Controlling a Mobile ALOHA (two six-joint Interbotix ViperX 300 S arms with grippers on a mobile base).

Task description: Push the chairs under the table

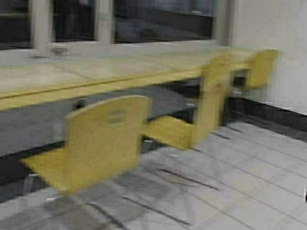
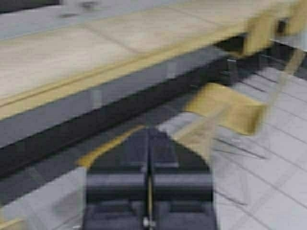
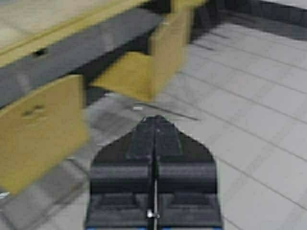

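I see no brand, label or readable writing anywhere in my three views.

My left gripper [image 2: 149, 139] fills the lower middle of the left wrist view. Its two dark fingers [image 2: 134, 148] are pressed together, only a thin seam between them, and they hold and touch nothing. In the high view only a sliver of this arm shows at the left edge.

My right gripper [image 3: 154, 127] looks the same in the right wrist view: fingers [image 3: 170, 141] pressed flat against each other, pinching nothing, hanging over pale floor tiles [image 1: 253, 195]. A dark corner of that arm shows at the right edge of the high view.

The table [image 1: 93, 71], a long pale-wood counter with a thick light front edge, runs across the high view from left to upper right, below dark windows [image 1: 160, 13].

Four yellow-tan plywood chairs stand along it. The nearest chair [image 1: 101, 140] is at lower left, its backrest facing me, with small cutouts near the top; its seat reaches toward the counter but the backrest stands clear of the table edge. The next chair [image 1: 209, 106] is turned sideways, seat pointing left, backrest rising to the table edge. The farthest chair [image 1: 262, 67] sits close under the counter's far end, beside a white wall [image 1: 295, 51].
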